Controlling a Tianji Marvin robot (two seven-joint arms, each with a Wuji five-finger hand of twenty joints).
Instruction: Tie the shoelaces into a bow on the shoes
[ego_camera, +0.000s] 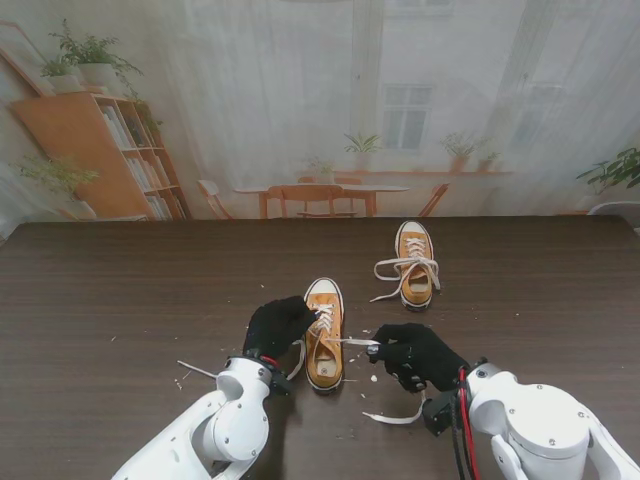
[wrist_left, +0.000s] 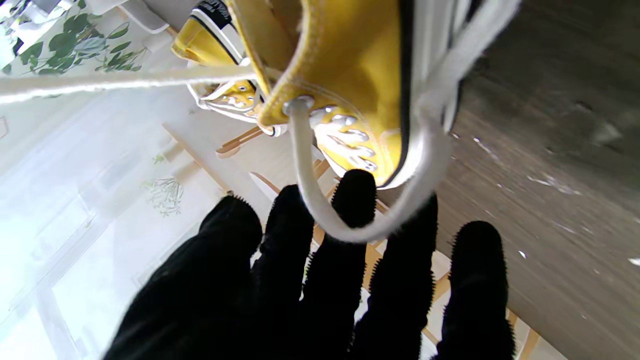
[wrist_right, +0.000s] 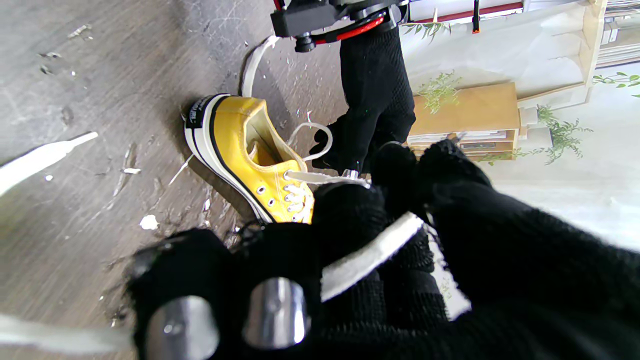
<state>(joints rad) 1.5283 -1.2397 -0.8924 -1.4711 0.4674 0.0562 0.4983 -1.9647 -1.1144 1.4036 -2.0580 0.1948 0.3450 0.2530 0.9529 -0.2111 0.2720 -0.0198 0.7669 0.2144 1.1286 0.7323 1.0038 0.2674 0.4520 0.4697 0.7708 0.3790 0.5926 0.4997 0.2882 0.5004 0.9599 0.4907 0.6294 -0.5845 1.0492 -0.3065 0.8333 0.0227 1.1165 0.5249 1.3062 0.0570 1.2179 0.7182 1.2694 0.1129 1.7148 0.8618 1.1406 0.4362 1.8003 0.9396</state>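
Near shoe (ego_camera: 324, 335) points away from me, between both hands: right robot hand (ego_camera: 415, 355) pinches its lace (ego_camera: 358, 342) taut, left robot hand (ego_camera: 277, 326) half open at the other lace.

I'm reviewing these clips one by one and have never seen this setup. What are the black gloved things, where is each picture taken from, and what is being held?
The black shapes are a two-armed robot's five-finger hands in gloves. The wide picture looks down from the robot's stand; the other two come from cameras on each wrist and appear sideways.

On the dark wooden table lie two yellow sneakers: the near shoe between the hands, and the far shoe, its laces tied in a bow.

The right hand pinches one white lace end, drawn sideways from the near shoe. The left hand has the other lace looped over its fingers; whether it grips it firmly is unclear. No bow shows yet on the near shoe.
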